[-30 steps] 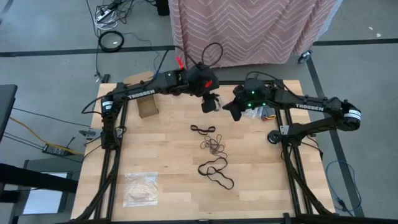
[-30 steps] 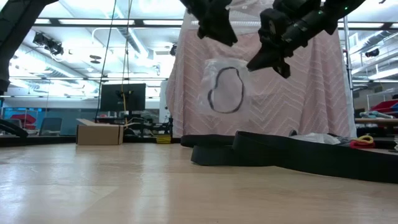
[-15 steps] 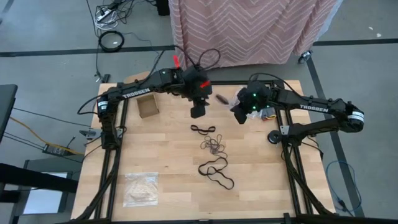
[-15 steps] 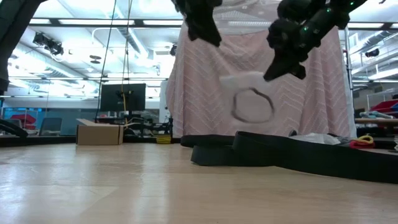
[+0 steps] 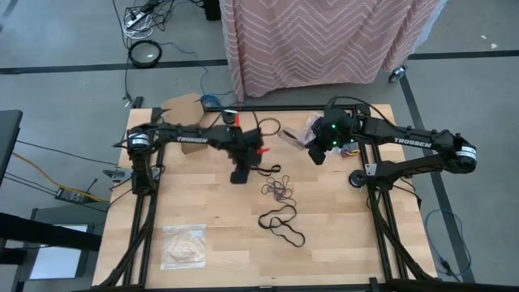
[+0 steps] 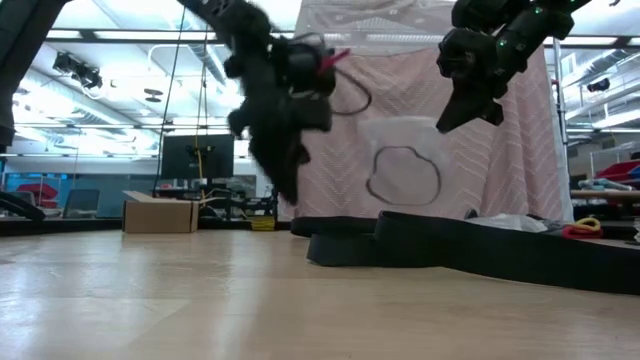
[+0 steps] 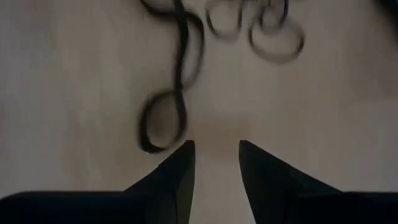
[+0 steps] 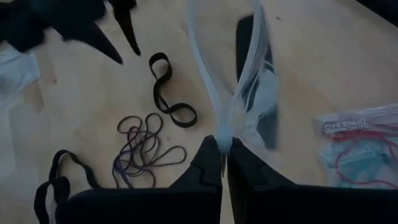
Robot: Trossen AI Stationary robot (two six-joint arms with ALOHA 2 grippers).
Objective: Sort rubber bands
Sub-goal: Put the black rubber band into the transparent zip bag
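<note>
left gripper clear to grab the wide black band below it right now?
Probably yes. The left gripper is open above the bare table, with the wide black band lying flat just ahead of its fingers. The right gripper, shut on a clear bag, stays off to the side.

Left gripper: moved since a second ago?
Yes. The left gripper has swung down from the table's far edge toward the black rubber bands, nearer the cardboard box side, fingers apart.
</note>
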